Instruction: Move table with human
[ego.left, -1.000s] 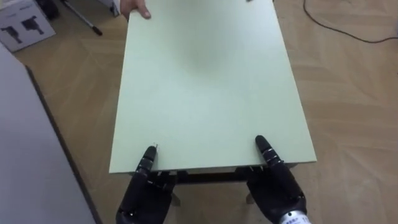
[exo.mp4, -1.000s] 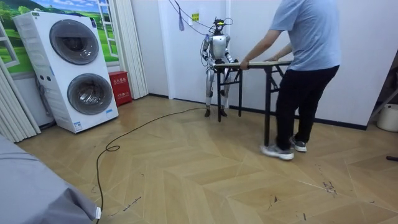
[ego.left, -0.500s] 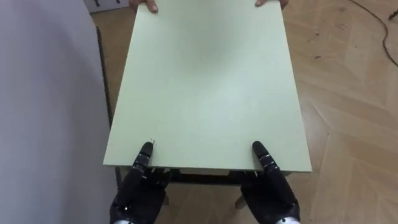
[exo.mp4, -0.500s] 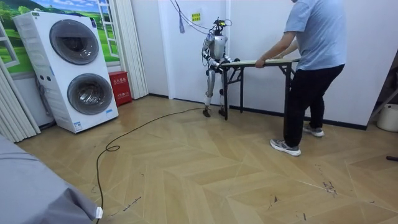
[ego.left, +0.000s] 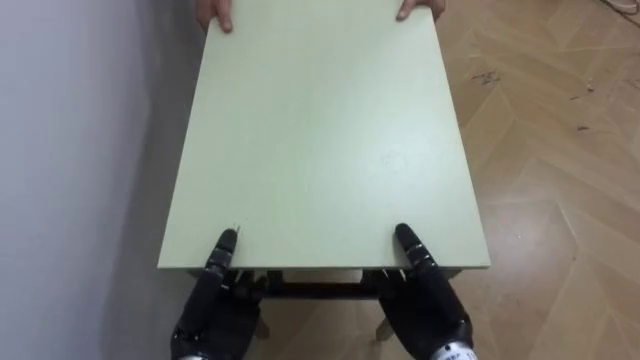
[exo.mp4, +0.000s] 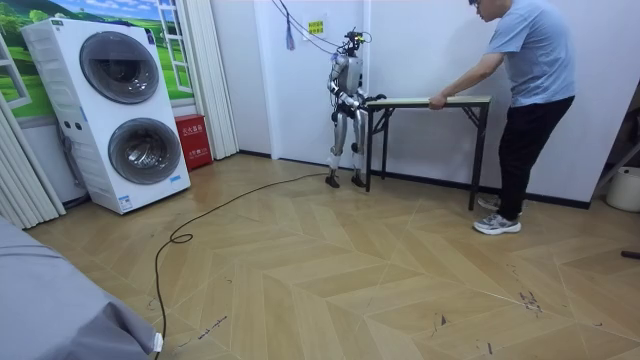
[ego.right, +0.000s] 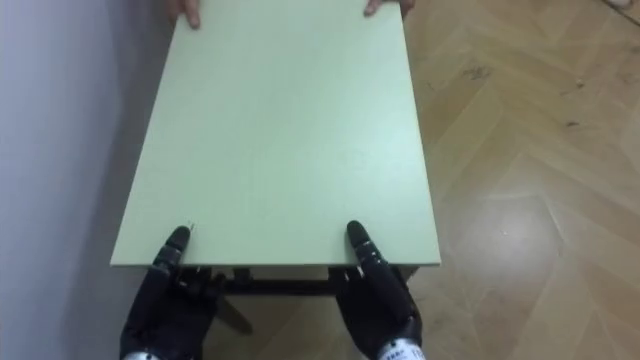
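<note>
We saw a herringbone wood floor (exo.mp4: 330, 290), a white wall (exo.mp4: 420, 50), pale curtains (exo.mp4: 200, 75) and two stacked washing machines (exo.mp4: 125, 110) beside a red box (exo.mp4: 191, 140).

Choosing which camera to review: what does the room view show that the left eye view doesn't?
The room view adds the stacked washing machines, the dark legs and the whole person holding the far end. The left eye view adds the robot's left hand and right hand up close at the near edge. Both share the table beside the wall.
</note>
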